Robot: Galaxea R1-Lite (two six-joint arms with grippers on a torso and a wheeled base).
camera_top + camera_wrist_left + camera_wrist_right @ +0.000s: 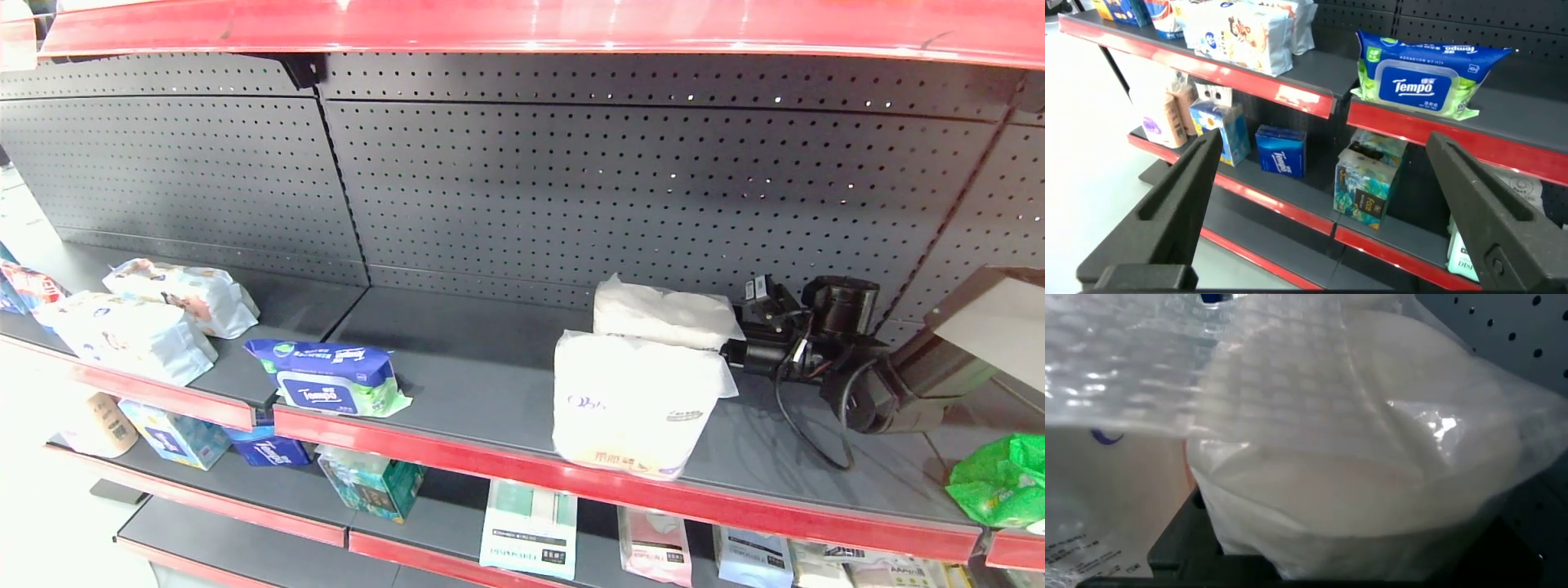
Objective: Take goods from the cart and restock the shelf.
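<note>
Your right tool (744,347) touches the rear white plastic-wrapped tissue pack (661,314) on the dark grey shelf (457,367), grip impossible to tell; any nudge could tip the overhanging front white tissue pack (633,404) off, while your left tool (1323,139) hangs released.

The right gripper (747,347) has its tip hidden behind the rear pack (661,314). In the right wrist view that pack's wrap (1355,457) is a close blur, so the grip cannot be made out. The left gripper (1324,139) is wholly outside the head view. A green bag (1000,482) is cropped at the right edge, colourful packs (24,290) at the left. Lower goods (529,531) — tops hidden under the shelf lip (620,482) — carry print too small to read.
</note>
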